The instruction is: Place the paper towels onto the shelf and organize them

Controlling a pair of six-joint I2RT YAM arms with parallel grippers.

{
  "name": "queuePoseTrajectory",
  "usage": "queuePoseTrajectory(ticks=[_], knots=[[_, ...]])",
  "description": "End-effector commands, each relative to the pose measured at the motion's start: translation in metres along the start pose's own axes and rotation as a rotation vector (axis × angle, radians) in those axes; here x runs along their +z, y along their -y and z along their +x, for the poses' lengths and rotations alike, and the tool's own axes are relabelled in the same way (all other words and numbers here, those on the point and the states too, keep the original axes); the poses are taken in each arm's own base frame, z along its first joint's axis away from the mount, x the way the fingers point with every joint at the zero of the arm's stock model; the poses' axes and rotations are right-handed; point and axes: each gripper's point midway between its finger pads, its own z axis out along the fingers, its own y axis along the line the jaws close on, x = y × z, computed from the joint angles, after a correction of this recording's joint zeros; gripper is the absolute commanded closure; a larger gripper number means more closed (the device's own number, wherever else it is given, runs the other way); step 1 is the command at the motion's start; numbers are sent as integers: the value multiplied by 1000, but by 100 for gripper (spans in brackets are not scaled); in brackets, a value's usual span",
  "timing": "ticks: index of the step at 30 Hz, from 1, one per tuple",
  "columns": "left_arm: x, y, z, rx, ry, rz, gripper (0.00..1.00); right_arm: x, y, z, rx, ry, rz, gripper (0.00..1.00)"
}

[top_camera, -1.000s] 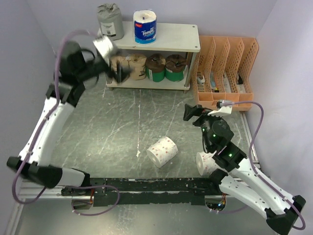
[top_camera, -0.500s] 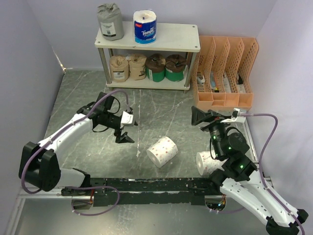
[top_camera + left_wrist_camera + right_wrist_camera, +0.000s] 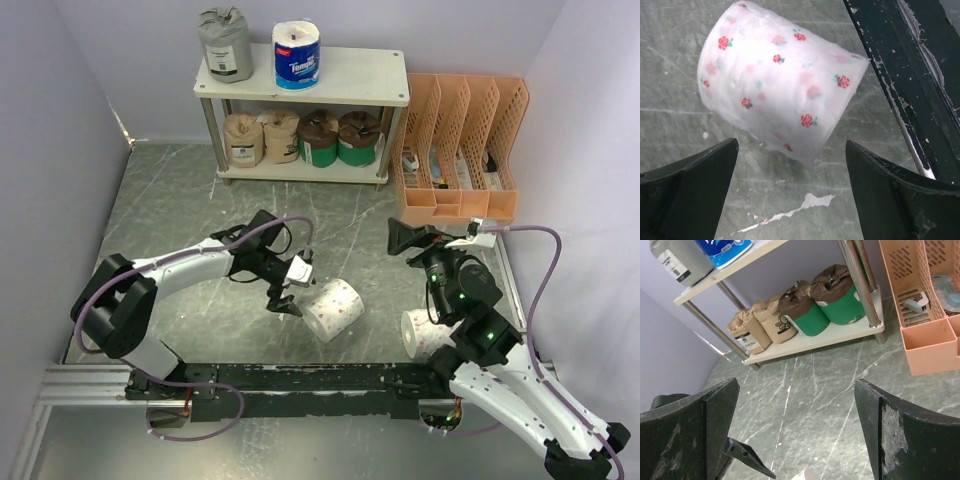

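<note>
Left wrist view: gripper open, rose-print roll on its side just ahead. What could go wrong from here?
1. The roll lies on its side, skewed to the open left gripper; a finger touching first could set it rolling toward the black rail.
2. It looks soft; a hard squeeze may dent it or let it slip out.

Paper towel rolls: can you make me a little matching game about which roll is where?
Rolls
1. grey roll
2. blue-and-white roll
3. brown-and-green rolls
4. rose-printed white roll

Places
A. lying on the table by the left gripper
B. shelf top board, left end
C. shelf lower board, right half
D. shelf top board, just right of the grey one

Pairs: 1-B, 2-D, 3-C, 4-A
</note>
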Motion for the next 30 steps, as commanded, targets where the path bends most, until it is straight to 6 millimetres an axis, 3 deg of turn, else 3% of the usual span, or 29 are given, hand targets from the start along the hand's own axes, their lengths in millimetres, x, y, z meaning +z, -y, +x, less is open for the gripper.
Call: queuePoseTrajectory(ticks=[1,5,8,13,15,16,21,24,27,30], knots=[[16,-8,-10,72,16,-6,0,-1,3,-7,1,18,16,0],[30,-5,-3,79,-9,5,4,-4,6,-11,-15,27,26,0],[41,-1,1,68,-25,27,17,-7,10,-13,-22,32,37,0],[52,6,7,44,-79,78,59,-13,17,-15,-25,41,52,0],[53,10,8,34,-96,101,89,-16,19,-17,-26,46,55,0],[53,10,7,24,-103,104,93,-16,20,-18,-29,47,56,0],[42,19,-14,-82,-106,115,93,-18,21,-22,-41,52,59,0],[36,3,-38,-348,-146,40,93,-18,20,-24,-46,54,60,0],[26,1,-68,-496,-181,90,93,-16,19,-24,-46,56,60,0],[12,-17,-96,-592,-163,-78,93,-15,19,-23,-46,55,61,0]])
